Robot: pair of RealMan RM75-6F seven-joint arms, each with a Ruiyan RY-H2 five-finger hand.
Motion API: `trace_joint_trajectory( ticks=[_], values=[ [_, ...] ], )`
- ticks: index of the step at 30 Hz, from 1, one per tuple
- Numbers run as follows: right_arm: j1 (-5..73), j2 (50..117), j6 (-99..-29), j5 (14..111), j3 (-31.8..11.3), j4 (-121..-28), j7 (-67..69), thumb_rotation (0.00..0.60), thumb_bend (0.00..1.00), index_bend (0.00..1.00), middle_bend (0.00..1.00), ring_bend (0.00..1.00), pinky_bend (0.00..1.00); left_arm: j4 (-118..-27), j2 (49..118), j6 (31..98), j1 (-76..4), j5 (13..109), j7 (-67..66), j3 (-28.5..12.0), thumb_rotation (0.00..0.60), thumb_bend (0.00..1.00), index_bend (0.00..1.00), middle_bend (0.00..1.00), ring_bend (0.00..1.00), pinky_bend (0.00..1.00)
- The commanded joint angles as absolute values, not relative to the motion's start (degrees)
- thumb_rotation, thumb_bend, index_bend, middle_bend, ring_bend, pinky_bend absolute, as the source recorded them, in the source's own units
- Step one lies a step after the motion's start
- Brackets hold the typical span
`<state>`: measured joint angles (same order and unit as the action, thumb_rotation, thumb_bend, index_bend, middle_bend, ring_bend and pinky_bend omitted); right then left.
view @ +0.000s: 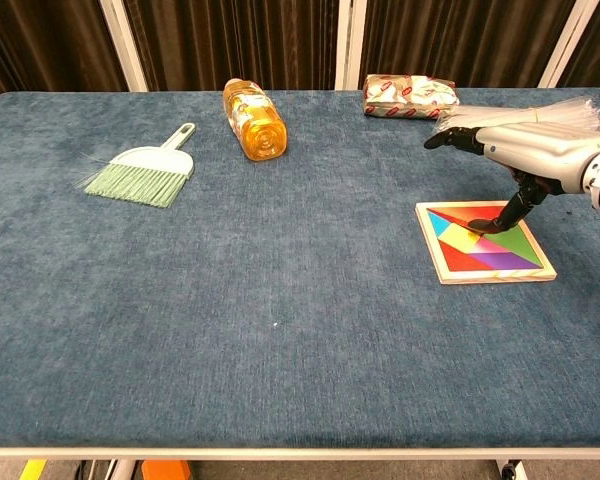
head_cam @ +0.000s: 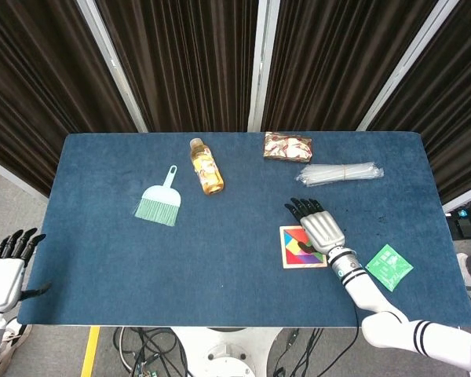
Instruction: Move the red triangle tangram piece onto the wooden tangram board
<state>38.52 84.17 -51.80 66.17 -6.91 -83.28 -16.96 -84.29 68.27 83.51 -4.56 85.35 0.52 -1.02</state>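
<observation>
The wooden tangram board (view: 429, 246) lies at the right of the table, filled with coloured pieces. The red triangle (view: 468, 213) sits flat along the board's far edge. My right hand (view: 525, 150) hovers over the board with its fingers stretched out to the left, and its thumb (view: 504, 217) reaches down onto the pieces at the red triangle's near edge. In the head view that hand (head_cam: 319, 228) covers the board's far right corner and a bit of its middle. My left hand (head_cam: 6, 271) hangs off the table's front left corner, fingers spread, holding nothing.
An orange-capped bottle (view: 253, 118) lies on its side at the back, a green hand brush (view: 137, 168) to its left. A snack pack (view: 408, 96) and a bundle of clear straws (head_cam: 339, 173) lie behind the board. A green packet (head_cam: 389, 267) sits right of the board.
</observation>
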Motion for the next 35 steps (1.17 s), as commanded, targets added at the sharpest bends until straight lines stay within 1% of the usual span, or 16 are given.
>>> trace_joint_trajectory(
  ticks=[1, 7, 13, 15, 19, 22, 26, 30, 35],
  values=[
    [38.3, 83.9, -52.2, 66.5, -6.9, -83.6, -16.5, 0.6, 0.19, 0.02, 0.0, 0.0, 0.0, -84.3, 68.3, 83.5, -4.6, 85.3, 0.5, -1.0, 0.6, 0.0, 0.15, 0.08, 0.02, 0.12],
    [37.5, 82.6, -52.9, 68.2, -6.3, -85.1, -14.7, 0.6, 0.19, 0.02, 0.0, 0.0, 0.0, -84.4, 68.3, 83.4, -4.6, 85.3, 0.3, -1.0, 0.6, 0.0, 0.15, 0.08, 0.02, 0.12],
    [35.4, 79.7, -57.1, 71.4, -6.1, -87.8, -12.6, 0.6, 0.19, 0.01, 0.0, 0.0, 0.0, -84.6, 68.2, 83.5, -4.6, 85.4, 0.0, -1.0, 0.6, 0.0, 0.15, 0.08, 0.02, 0.12],
    [33.8, 77.7, -59.5, 72.8, -5.5, -89.5, -12.4, 0.6, 0.19, 0.01, 0.0, 0.0, 0.0, -84.9, 68.1, 83.7, -4.6, 85.4, -0.2, -1.1, 0.6, 0.0, 0.15, 0.08, 0.02, 0.12],
    [28.3, 73.8, -68.1, 77.1, -2.6, -92.1, -13.9, 0.6, 0.19, 0.0, 0.0, 0.0, 0.0, -85.4, 67.9, 84.1, -4.5, 85.5, -0.8, -1.1, 0.6, 0.0, 0.15, 0.08, 0.02, 0.12],
    [23.0, 72.3, -75.0, 79.4, -0.1, -93.2, -13.4, 0.6, 0.19, 0.0, 0.0, 0.0, 0.0, -86.0, 67.7, 84.0, -4.5, 85.6, -1.2, -1.1, 0.6, 0.0, 0.15, 0.08, 0.02, 0.12],
    [16.7, 71.5, -81.7, 81.1, 2.8, -92.6, -12.0, 0.6, 0.19, 0.0, 0.0, 0.0, 0.0, -86.6, 67.6, 84.0, -4.8, 86.0, -1.8, -1.2, 0.6, 0.0, 0.15, 0.08, 0.02, 0.12],
    [12.3, 71.1, -85.7, 81.8, 4.5, -91.0, -11.5, 0.6, 0.19, 0.0, 0.0, 0.0, 0.0, -87.4, 67.2, 84.0, -5.2, 86.4, -2.8, -1.4, 0.6, 0.0, 0.15, 0.08, 0.02, 0.12],
    [9.0, 71.1, -87.9, 81.8, 4.3, -89.1, -8.0, 0.6, 0.19, 0.0, 0.0, 0.0, 0.0, -88.3, 67.0, 84.2, -5.3, 86.5, -3.8, -1.5, 0.6, 0.0, 0.15, 0.08, 0.02, 0.12]
  ],
)
